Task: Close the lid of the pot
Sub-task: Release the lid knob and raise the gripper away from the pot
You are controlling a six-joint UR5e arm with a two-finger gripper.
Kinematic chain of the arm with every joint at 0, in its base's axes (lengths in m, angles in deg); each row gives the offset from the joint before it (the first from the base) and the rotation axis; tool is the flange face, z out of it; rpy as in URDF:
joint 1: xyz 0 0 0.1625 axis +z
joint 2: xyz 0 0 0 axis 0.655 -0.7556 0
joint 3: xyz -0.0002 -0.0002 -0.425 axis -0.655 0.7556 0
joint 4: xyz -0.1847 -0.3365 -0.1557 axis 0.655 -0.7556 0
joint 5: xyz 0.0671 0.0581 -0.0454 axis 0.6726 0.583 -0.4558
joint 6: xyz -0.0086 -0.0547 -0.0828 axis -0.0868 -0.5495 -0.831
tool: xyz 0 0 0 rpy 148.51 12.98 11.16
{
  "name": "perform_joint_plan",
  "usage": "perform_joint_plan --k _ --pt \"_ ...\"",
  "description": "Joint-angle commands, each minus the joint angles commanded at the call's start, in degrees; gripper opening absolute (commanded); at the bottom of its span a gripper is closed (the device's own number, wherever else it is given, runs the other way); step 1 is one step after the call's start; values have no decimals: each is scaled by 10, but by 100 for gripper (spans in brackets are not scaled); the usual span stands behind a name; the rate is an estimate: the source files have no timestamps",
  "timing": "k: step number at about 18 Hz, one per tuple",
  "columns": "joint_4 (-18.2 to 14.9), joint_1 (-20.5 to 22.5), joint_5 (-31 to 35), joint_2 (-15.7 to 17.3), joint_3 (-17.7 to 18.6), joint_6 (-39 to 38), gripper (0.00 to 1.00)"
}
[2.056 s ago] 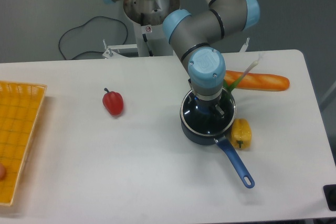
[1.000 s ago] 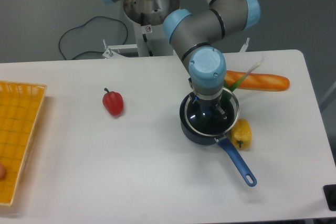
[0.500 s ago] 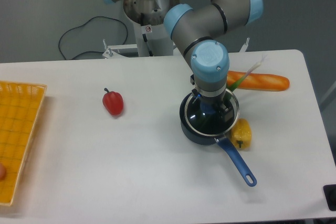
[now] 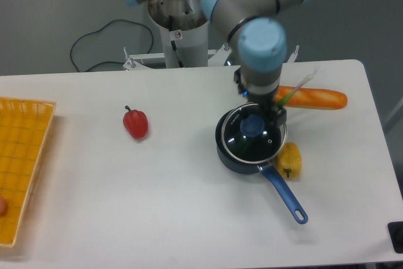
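Camera view: pot lid [image 4: 254, 140] on pot [image 4: 242, 157], slightly offset toward yellow pepper [image 4: 289, 159]. Gripper [image 4: 267, 113] above rim, empty; finger spread unclear. Could clip lid, sliding it off.

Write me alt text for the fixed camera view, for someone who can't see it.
A glass pot lid with a blue knob sits on a dark pot on a white table, with the robot's gripper raised just above it. A yellow pepper lies beside the pot, a red pepper farther left, and a yellow basket at the left edge.
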Motion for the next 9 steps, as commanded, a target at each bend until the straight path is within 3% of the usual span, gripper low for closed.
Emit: perform_joint_plan --k 9 --pt "-19 104 -1 40 0 195 100"
